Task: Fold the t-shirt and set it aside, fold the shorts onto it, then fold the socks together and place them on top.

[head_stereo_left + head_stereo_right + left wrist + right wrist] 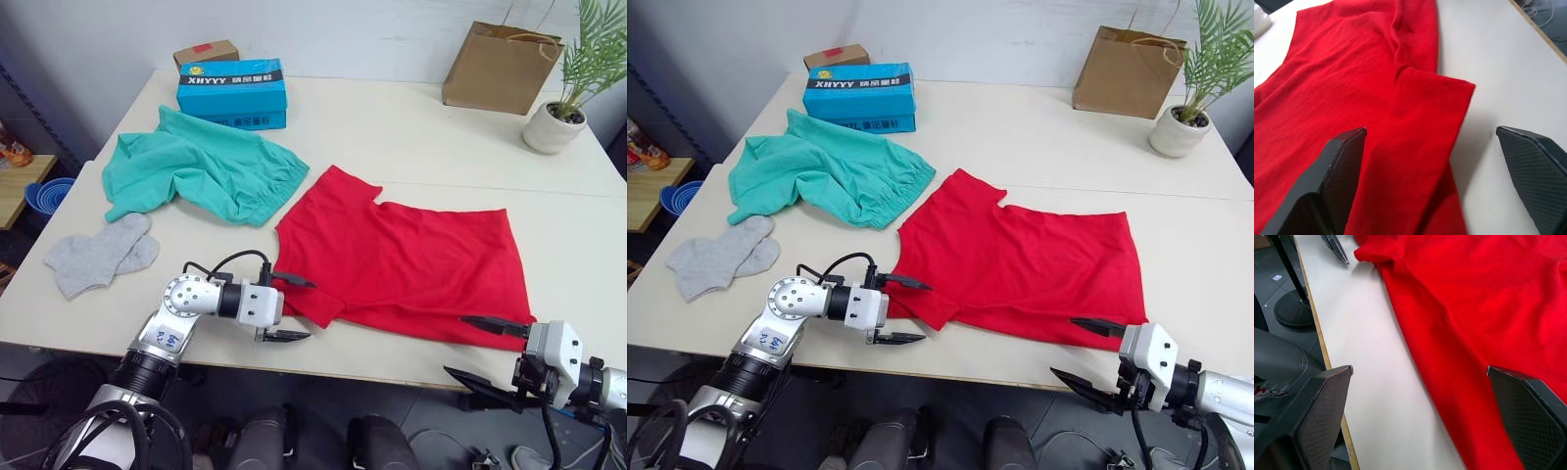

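Overhead, socks point(98, 254) (beside shorts point(201, 168)), wrist, t-shirt point(1352, 98) sleeve.

Bright, even overhead light, no glare. Soft shadows under the left black two-fingered tool point(290, 308) on the pale matte desk point(421, 127); wrist-view fingers slightly blurred.

I see the red t-shirt point(411, 264) spread flat at the table's near edge, one sleeve folded in. The teal-green shorts point(201, 171) lie crumpled beyond it, the grey socks point(98, 255) overlapping at far left.
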`<state>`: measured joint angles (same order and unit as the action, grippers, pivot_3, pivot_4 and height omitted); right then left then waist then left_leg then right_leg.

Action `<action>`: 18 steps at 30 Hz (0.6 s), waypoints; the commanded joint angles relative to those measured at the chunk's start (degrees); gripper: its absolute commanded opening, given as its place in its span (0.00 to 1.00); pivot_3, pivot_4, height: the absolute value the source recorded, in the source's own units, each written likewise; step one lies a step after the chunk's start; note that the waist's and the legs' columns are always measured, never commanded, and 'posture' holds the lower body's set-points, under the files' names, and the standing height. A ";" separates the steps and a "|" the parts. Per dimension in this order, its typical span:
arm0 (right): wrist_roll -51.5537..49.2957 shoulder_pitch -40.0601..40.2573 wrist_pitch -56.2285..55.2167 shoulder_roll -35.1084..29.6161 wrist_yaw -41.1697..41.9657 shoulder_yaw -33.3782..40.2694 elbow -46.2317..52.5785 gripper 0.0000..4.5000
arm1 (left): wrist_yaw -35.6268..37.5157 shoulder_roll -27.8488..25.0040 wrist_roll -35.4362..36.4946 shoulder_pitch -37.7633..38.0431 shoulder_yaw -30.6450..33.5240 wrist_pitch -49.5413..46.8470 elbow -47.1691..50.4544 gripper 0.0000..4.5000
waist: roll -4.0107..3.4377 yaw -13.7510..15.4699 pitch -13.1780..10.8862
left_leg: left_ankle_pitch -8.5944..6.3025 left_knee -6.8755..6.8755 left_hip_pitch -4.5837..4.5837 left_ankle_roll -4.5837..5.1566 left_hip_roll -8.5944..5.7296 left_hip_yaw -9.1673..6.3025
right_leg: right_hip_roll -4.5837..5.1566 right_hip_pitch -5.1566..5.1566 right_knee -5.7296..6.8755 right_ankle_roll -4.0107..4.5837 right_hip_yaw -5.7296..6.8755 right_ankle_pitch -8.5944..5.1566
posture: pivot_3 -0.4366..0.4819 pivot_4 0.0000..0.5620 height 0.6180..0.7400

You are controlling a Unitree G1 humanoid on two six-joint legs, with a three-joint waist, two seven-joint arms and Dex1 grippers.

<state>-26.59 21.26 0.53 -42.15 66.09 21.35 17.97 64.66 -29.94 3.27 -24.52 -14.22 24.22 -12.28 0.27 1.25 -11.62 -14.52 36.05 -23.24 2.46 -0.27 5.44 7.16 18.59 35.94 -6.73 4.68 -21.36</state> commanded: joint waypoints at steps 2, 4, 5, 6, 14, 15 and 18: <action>-1.00 0.62 -0.10 -0.37 -0.50 1.08 2.05 1.00 | -0.71 1.03 1.24 -0.93 0.12 0.11 -0.17 0.67 | 0.00 0.08 0.00 | 0.00 0.00 0.00 0.01 0.00 -0.03 | 0.00 -0.01 0.00 0.00 0.04 0.00 | 0.48 0.27 1.00; -1.11 0.90 -0.15 -0.21 -0.83 1.32 2.17 1.00 | -0.05 1.46 2.50 -0.84 0.17 -0.86 0.31 0.52 | 0.00 0.08 0.00 | 0.12 0.01 0.00 0.22 0.00 -0.03 | 0.00 -0.02 -0.01 -0.01 0.06 0.00 | 0.48 0.27 1.00; -1.23 1.16 -0.04 -0.12 -1.09 1.50 2.36 1.00 | 0.23 1.56 3.10 -0.69 0.28 -1.46 0.62 0.45 | 0.00 0.09 0.00 | 0.12 0.01 0.00 0.24 0.00 -0.03 | 0.00 -0.03 -0.01 -0.01 0.06 0.00 | 0.48 0.27 1.00; -1.32 1.35 0.03 -0.08 -1.29 1.62 2.50 1.00 | 0.37 1.60 3.46 -0.60 0.36 -1.87 0.82 0.37 | 0.00 0.09 0.00 | 0.12 0.02 -0.01 0.24 0.00 -0.02 | 0.00 -0.03 -0.01 -0.01 0.06 0.00 | 0.48 0.27 1.00; -2.77 3.50 1.67 0.31 -3.66 2.79 4.81 1.00 | 1.64 2.56 11.61 -0.49 3.12 -11.65 3.43 0.00 | 0.00 0.08 0.00 | 0.01 0.05 0.00 0.02 0.00 -0.04 | 0.01 -0.06 -0.01 -0.01 0.04 0.00 | 0.48 0.27 1.00; -2.97 3.70 1.83 0.22 -3.76 2.77 5.03 1.00 | 1.85 2.59 13.07 -0.60 3.59 -14.06 4.12 0.00 | 0.00 0.08 0.00 | 0.02 0.06 0.00 0.03 0.00 -0.04 | 0.01 -0.06 0.00 -0.01 0.04 0.00 | 0.48 0.27 1.00; -3.39 4.09 2.46 0.04 -4.00 2.85 5.57 1.00 | 2.53 2.14 15.83 -1.18 4.49 -20.33 5.53 0.00 | 0.00 0.04 0.00 | 0.02 0.06 0.00 0.04 0.00 -0.04 | 0.01 -0.06 0.00 -0.01 0.04 0.00 | 0.48 0.27 1.00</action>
<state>-28.55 25.08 2.75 -42.14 62.41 22.77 21.66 66.60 -27.57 16.61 -24.91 -11.06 6.88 -9.21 0.27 1.29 -11.62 -14.50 36.11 -23.23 2.49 -0.27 5.39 7.17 18.51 35.95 -6.74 4.73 -21.36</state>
